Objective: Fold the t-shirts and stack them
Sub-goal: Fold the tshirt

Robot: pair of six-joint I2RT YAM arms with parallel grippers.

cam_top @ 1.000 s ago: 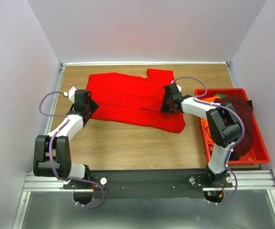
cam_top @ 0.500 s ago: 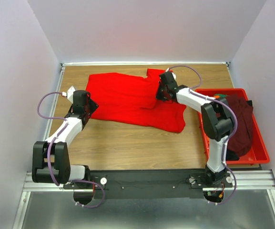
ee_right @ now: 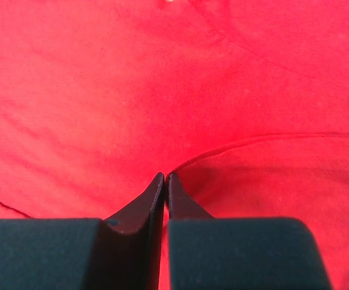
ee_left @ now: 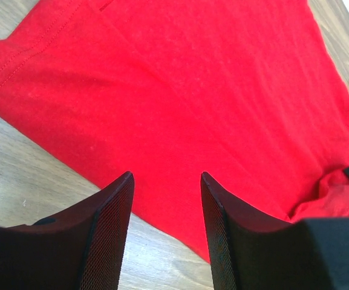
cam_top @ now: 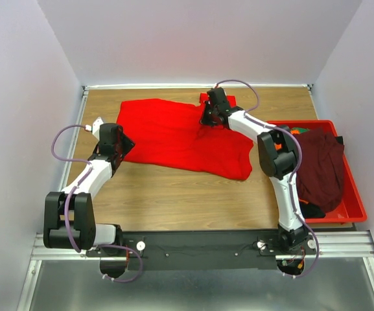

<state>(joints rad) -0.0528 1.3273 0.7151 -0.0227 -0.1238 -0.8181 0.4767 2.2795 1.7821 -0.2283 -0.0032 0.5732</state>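
A bright red t-shirt (cam_top: 167,133) lies spread on the wooden table. My right gripper (cam_top: 206,116) is over its back right part. In the right wrist view it (ee_right: 165,176) is shut on a pinch of the red t-shirt (ee_right: 132,84), and a fold edge runs up to the fingertips. My left gripper (cam_top: 126,143) is at the shirt's left edge. In the left wrist view it (ee_left: 165,176) is open and empty, hovering well above the hem of the shirt (ee_left: 210,78). A dark maroon t-shirt (cam_top: 319,170) lies heaped in the bin with a bit of orange cloth (cam_top: 295,132).
A rigid red plastic bin (cam_top: 357,206) stands at the right edge of the table. White walls close in the left, back and right sides. Bare wood (cam_top: 174,194) shows in front of the shirt.
My right gripper has moved from the shirt's right middle toward the back and left, pulling red cloth with it. The left gripper has stayed open at the left edge.
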